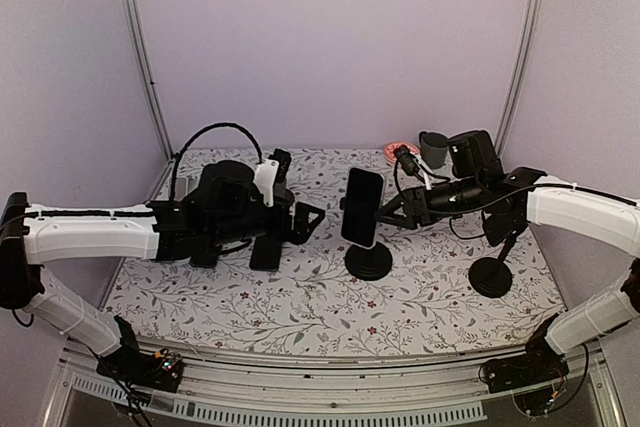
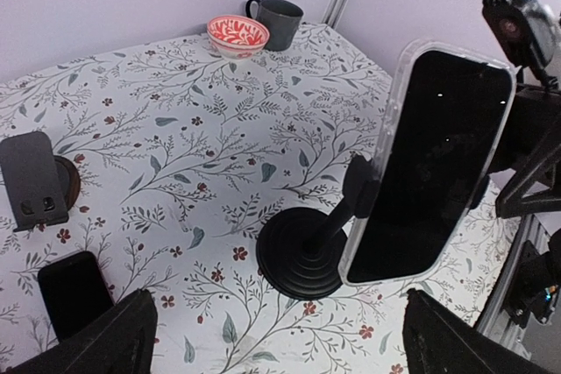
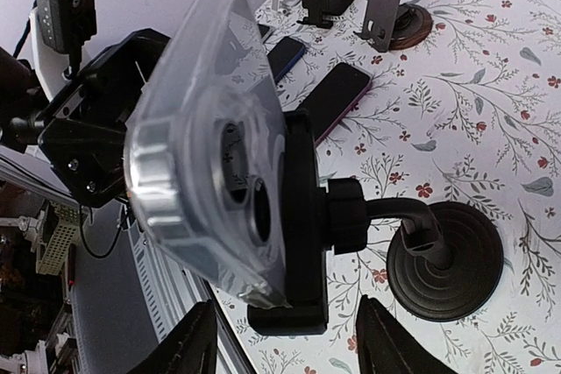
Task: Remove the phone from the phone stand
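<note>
A black phone (image 1: 362, 207) in a clear case stands upright in the cradle of a black phone stand, whose round base (image 1: 368, 262) rests mid-table. My left gripper (image 1: 308, 220) is open and empty just left of the phone. In the left wrist view the phone's screen (image 2: 429, 164) and the stand base (image 2: 302, 256) lie ahead of my open fingers (image 2: 105, 343). My right gripper (image 1: 388, 215) is half open, closing and empty just right of the phone. The right wrist view shows the phone's clear back (image 3: 210, 146), the cradle (image 3: 307, 216) and the base (image 3: 443, 256), above my fingers (image 3: 394, 343).
A red bowl (image 2: 237, 35) and a dark mug (image 2: 276, 22) sit at the back right corner. A second stand (image 1: 490, 275) stands under the right arm. Another stand (image 2: 35, 177) and a flat phone (image 2: 74, 295) lie under the left arm. More flat phones (image 3: 337, 98) show beyond.
</note>
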